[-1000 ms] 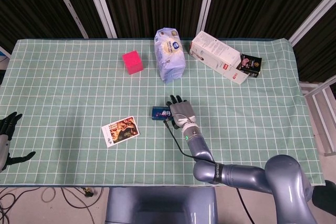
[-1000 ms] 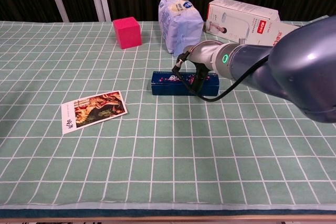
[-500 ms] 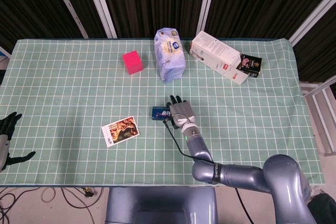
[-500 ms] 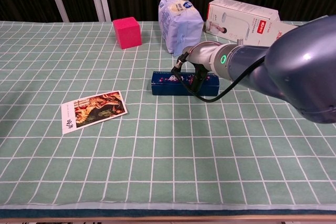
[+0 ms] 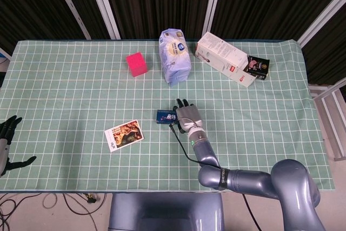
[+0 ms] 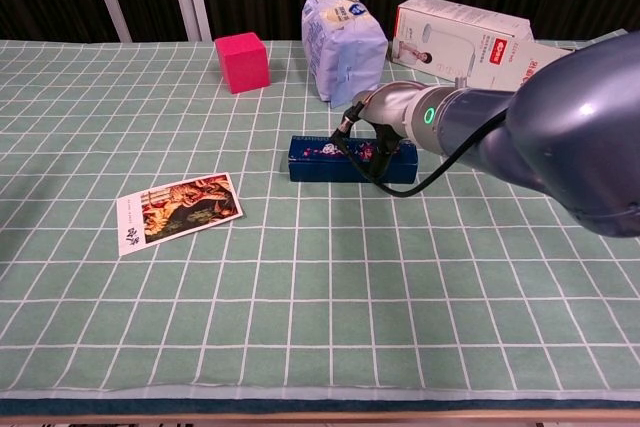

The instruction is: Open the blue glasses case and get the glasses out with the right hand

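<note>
You can read almost nothing here. The white carton [image 6: 470,42] carries a small red brand patch near its right end, but its letters are too small to make out. The pale blue bag [image 6: 343,42] has a round printed label near its top, unreadable. The picture card [image 6: 179,210] shows tiny dark marks, possibly writing, along its left edge.

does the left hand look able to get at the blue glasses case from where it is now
Probably not as things stand. The left hand sits over the table's far left edge, well away from the blue glasses case, and the right hand already lies over the case's right end. The picture card lies between them.
</note>
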